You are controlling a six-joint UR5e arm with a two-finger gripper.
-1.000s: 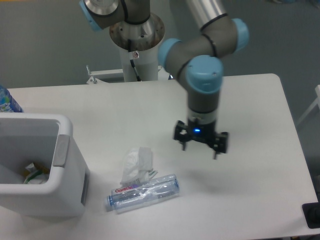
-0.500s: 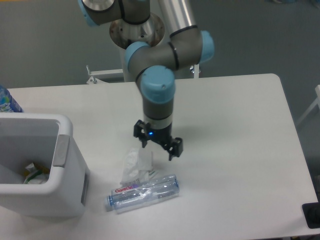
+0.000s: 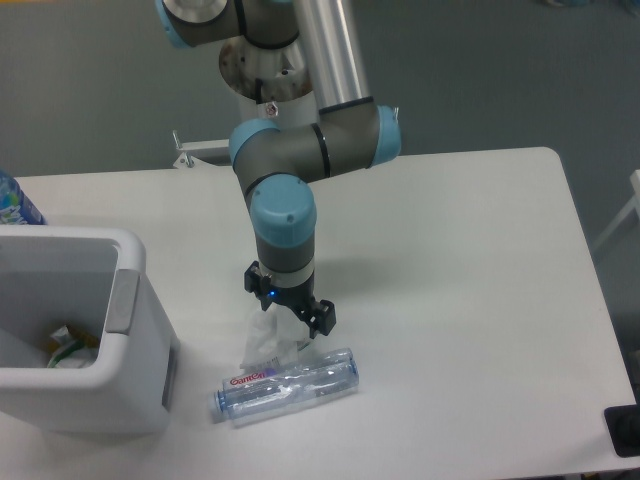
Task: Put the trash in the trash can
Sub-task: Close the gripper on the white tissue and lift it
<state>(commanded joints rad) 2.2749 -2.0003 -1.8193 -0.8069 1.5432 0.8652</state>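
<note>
Gripper (image 3: 290,312), spread open and holding nothing, above the plastic wrapper (image 3: 270,338): likely light, soft, compressible, best pinched across its bunched middle.

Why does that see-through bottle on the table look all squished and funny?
The clear plastic bottle with the red-and-purple label is crushed flat and lies on its side on the white table. The crumpled white plastic wrapper sits right behind it. Both lie loose outside the white rectangular plastic bin. The gripper is over the wrapper.
</note>
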